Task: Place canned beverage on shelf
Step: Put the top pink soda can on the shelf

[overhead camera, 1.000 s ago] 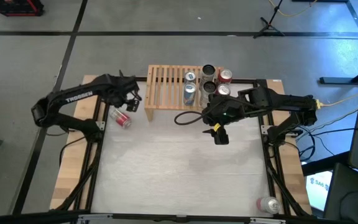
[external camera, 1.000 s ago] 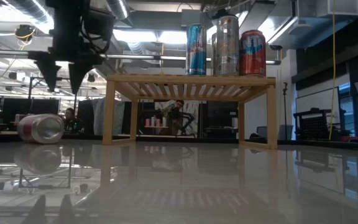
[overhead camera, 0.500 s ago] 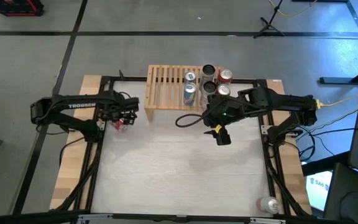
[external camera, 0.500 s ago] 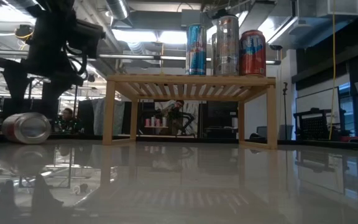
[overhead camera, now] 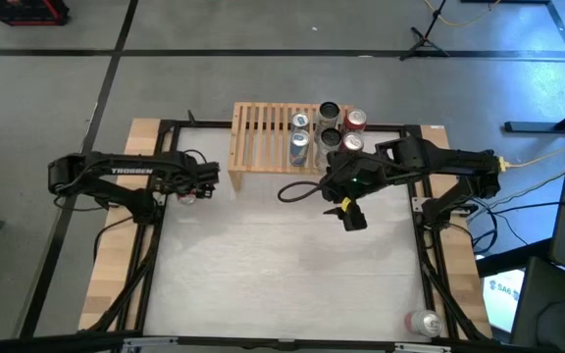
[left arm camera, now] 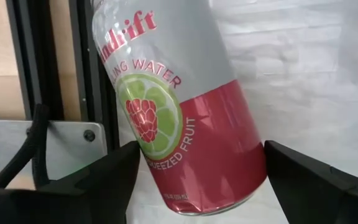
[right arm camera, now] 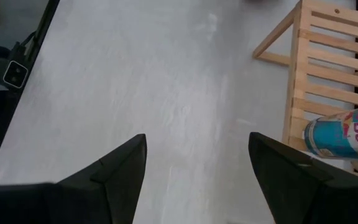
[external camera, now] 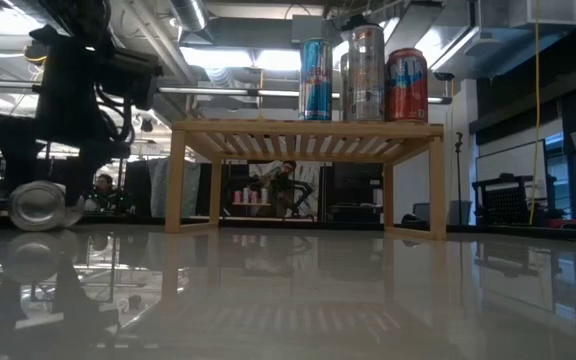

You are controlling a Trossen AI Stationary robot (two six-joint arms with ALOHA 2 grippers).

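Note:
A silver-and-red can (left arm camera: 179, 106) of sparkling water lies on its side at the table's far left (overhead camera: 185, 197) (external camera: 38, 203). My left gripper (left arm camera: 201, 149) points down over it, open, with one finger on each side of its red end. The light-wood shelf (overhead camera: 263, 137) (external camera: 308, 135) stands at the far edge, and several cans (overhead camera: 327, 127) (external camera: 365, 75) are upright on its right half. My right gripper (overhead camera: 349, 216) (right arm camera: 197, 143) hangs open in front of the shelf with nothing between its fingers. My left gripper comes at the lying can from above, its fingers standing across the can's red end (left arm camera: 166, 174). One finger (left arm camera: 114, 174) looks close against the can's side. I cannot tell whether either finger touches it. The can rests on the table.
Another can (overhead camera: 422, 322) lies at the table's near right corner. A blue can (right arm camera: 347, 140) on the shelf shows beside my right gripper. A black frame rail (left arm camera: 92, 74) runs close beside the lying can. The slats on the shelf's left half (overhead camera: 258, 132) are bare.
My left gripper has come down and toward the near edge, rolling its wrist, until its fingers stand on either side of the lying can. The can has shifted slightly toward the table's left edge and turned its end more toward the near edge.

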